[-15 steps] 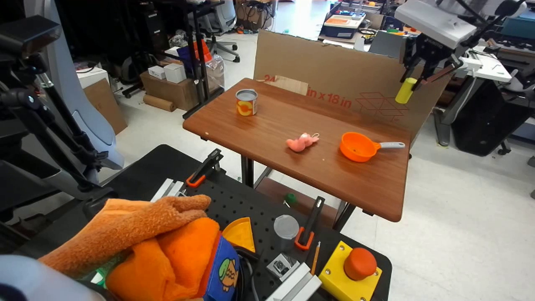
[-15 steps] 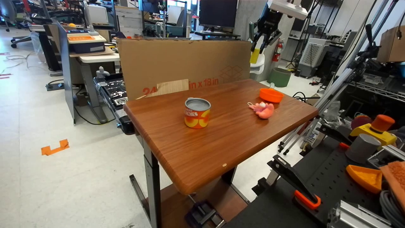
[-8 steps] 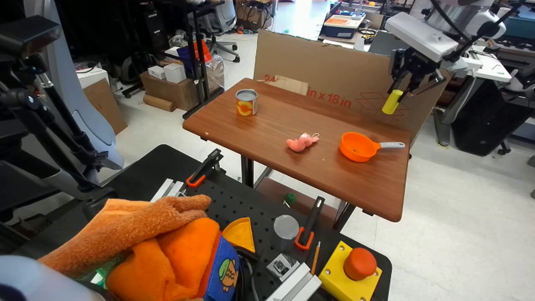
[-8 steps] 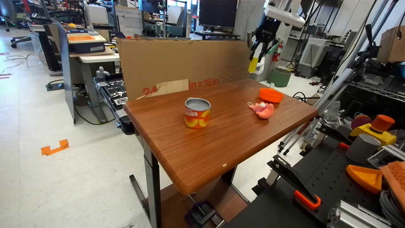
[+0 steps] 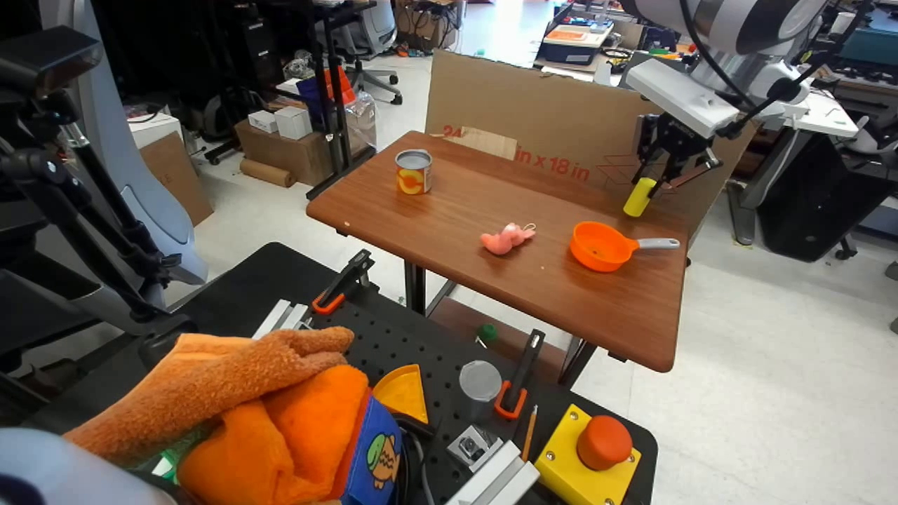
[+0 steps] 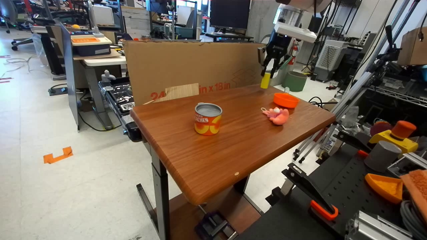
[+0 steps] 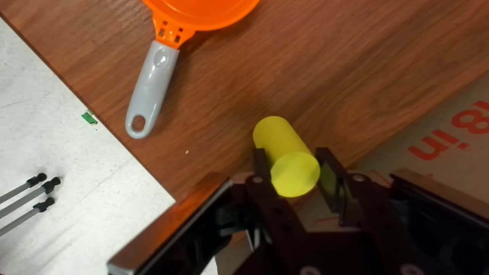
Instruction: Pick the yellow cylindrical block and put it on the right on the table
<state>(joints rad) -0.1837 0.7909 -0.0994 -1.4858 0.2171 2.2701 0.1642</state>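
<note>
The yellow cylindrical block (image 5: 637,200) is between the fingertips of my gripper (image 5: 645,185), over the table's (image 5: 449,224) back right part in that exterior view. It also shows in an exterior view (image 6: 265,81) and in the wrist view (image 7: 280,139). It leans a little, lower end down. My gripper (image 7: 292,164) is shut on its upper part; the fingers stand either side of it. The block's lower end is very low over the wooden top; I cannot tell if it touches.
An orange bowl (image 5: 598,261) with a grey handle (image 7: 153,88) lies close to the block. A pink piece (image 5: 499,242) and an orange-labelled can (image 5: 414,179) stand farther left. A cardboard sheet (image 5: 547,119) rises along the back edge. A black cart (image 5: 393,330) stands in front.
My gripper has come down with the yellow block in it, moving leftward in one exterior view, from high in the air to close over the table. The other objects have not moved.
</note>
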